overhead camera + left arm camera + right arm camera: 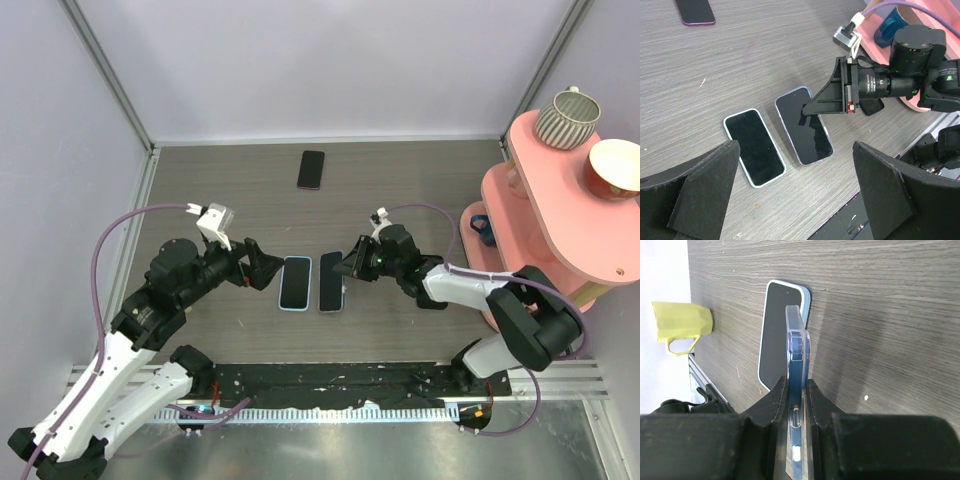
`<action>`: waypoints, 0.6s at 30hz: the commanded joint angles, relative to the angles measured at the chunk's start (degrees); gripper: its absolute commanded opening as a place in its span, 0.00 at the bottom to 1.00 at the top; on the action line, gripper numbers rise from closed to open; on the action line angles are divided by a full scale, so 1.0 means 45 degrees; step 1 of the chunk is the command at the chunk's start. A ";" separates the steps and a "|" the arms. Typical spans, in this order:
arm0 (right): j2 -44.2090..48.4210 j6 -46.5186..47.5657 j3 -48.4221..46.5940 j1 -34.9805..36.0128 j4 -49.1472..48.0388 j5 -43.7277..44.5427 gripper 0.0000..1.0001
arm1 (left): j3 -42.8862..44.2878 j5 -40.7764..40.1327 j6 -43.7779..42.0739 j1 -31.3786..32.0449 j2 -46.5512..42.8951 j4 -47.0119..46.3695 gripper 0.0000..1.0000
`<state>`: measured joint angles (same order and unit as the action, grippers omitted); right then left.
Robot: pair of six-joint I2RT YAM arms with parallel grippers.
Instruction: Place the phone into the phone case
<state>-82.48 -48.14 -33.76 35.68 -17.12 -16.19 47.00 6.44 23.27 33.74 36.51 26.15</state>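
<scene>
At table (790,45) centre, phone (807,140) looks seated in case (795,335); right gripper (796,385) pinches the case edge, left gripper (795,150) gapes wide; probably only release remains.

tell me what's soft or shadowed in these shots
Right wrist: fingers of the right gripper are dark and soft, the phone they pinch edge-on is sharp, its shadow falling on the table. Left wrist: the left gripper fingers loom blurred, grey glare on that phone's screen. Top external: even light, faint shadows.
</scene>
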 commanded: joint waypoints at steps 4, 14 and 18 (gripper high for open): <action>-0.0773 -0.0260 -0.0467 -0.0038 -0.1410 0.0139 0.01 | 0.0004 -0.0122 -0.0326 -0.0016 -0.0262 -0.0382 1.00; -0.2218 -0.0824 -0.0038 -0.0390 -0.1448 -0.0545 0.23 | -0.0074 -0.0219 -0.0346 -0.0016 -0.0438 -0.0421 1.00; -0.2355 -0.0942 0.0060 -0.0488 -0.1370 -0.0057 0.30 | -0.0055 0.0053 -0.0346 -0.0016 -0.0302 -0.0421 1.00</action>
<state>-92.38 -51.96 -34.15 33.71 -21.41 -17.91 46.68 6.04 22.48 33.74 34.85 26.11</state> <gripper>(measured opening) 0.292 0.996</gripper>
